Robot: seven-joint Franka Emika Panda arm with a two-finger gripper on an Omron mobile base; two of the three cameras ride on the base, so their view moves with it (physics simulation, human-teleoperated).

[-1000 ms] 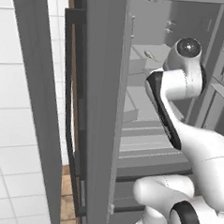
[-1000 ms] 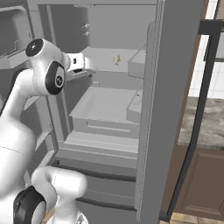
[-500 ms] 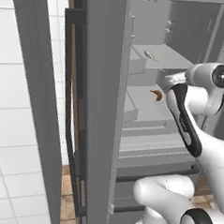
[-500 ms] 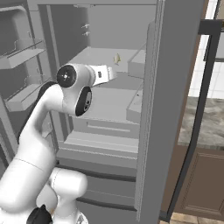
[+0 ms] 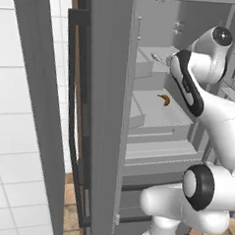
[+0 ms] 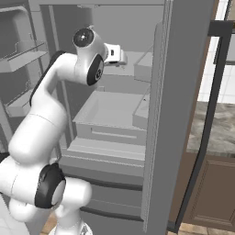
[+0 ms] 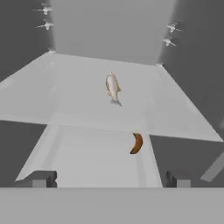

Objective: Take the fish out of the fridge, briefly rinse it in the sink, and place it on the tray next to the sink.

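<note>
fish (image 5: 156, 57) half hidden behind arm

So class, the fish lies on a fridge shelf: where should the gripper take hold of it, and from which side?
Probably mid-body, jaws across the narrow width. The fish lies flat, lengthwise away from the open gripper, so come from the front and above.

This is a rendered home kitchen. A tall grey cabinet-like fridge (image 6: 183, 114) stands open, its dark-edged door (image 5: 77, 127) swung aside, with pale grey inner shelves (image 5: 159, 109) and door racks (image 6: 23, 57) showing. White square wall tiles (image 5: 15, 133) run beside it, and terracotta floor tiles (image 5: 72, 205) lie below. To the other side sit a mottled grey stone countertop (image 6: 220, 126) and a brown panelled wooden base cabinet (image 6: 213, 193).
</note>
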